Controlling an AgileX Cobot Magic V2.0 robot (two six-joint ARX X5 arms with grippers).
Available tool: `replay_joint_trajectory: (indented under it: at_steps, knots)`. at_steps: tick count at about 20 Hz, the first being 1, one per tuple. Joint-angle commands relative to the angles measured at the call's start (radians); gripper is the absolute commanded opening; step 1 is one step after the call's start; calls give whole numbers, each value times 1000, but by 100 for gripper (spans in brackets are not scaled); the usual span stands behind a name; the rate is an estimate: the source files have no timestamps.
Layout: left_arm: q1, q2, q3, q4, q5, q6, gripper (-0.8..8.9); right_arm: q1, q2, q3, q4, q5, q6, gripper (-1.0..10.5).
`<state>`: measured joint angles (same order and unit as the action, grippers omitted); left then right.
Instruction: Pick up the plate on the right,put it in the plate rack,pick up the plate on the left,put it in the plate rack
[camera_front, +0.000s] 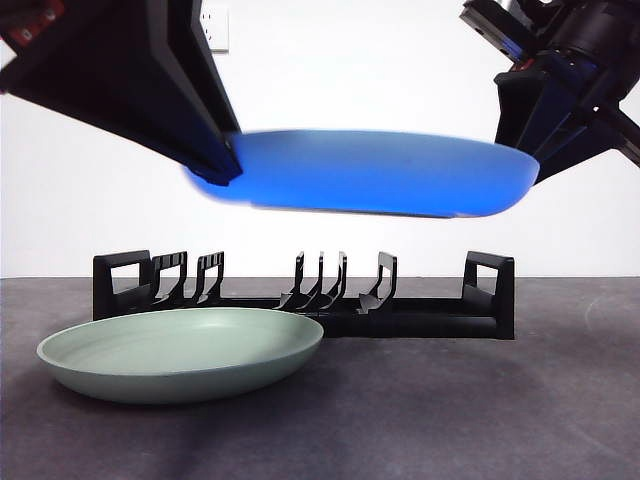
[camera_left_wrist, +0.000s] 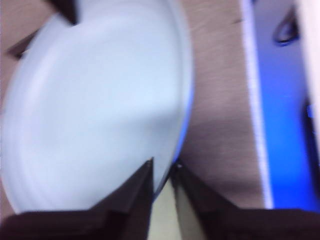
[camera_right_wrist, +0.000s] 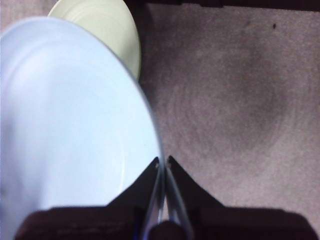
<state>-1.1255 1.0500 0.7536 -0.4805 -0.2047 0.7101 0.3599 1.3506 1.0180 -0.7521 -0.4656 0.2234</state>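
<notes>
A blue plate (camera_front: 370, 170) hangs roughly level in the air above the plate rack (camera_front: 400, 320), held at the right end. My left gripper (camera_left_wrist: 163, 167) is closing on its rim at the left in the front view (camera_front: 225, 165). My right gripper (camera_right_wrist: 163, 161) is shut on the opposite rim at the right (camera_front: 520, 165). In both wrist views the blue plate (camera_left_wrist: 95, 110) (camera_right_wrist: 70, 115) looks pale. A green plate (camera_front: 180, 350) lies on the table in front of the rack's left end, and it also shows in the right wrist view (camera_right_wrist: 107, 25).
The rack's prongs (camera_front: 320, 275) stand upright under the blue plate, with a looped handle (camera_front: 490, 275) at each end. The dark grey table (camera_front: 480, 400) stretches to the right of the green plate. A wall socket (camera_front: 215, 28) sits on the white wall behind.
</notes>
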Motion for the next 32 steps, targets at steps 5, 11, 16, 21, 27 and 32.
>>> replay_joint_trajectory:
  at_steps: [5,11,16,21,27,32]
  knots:
    - [-2,51,0,-2,35,-5,-9,2,-1,5,3,-10,-13,-14]
    - [-3,126,0,9,52,-5,-9,2,-1,6,3,-50,-39,-13]
    - [-2,139,0,51,48,-5,11,1,-1,9,20,-56,-42,-13]
    - [0,139,0,62,40,-5,217,1,-1,21,19,-60,-41,-13]
    - [16,139,0,61,-28,-2,-9,1,-1,21,19,-64,-42,-13]
    - [17,139,0,61,-27,-2,-9,0,-3,32,29,-138,-44,-12]
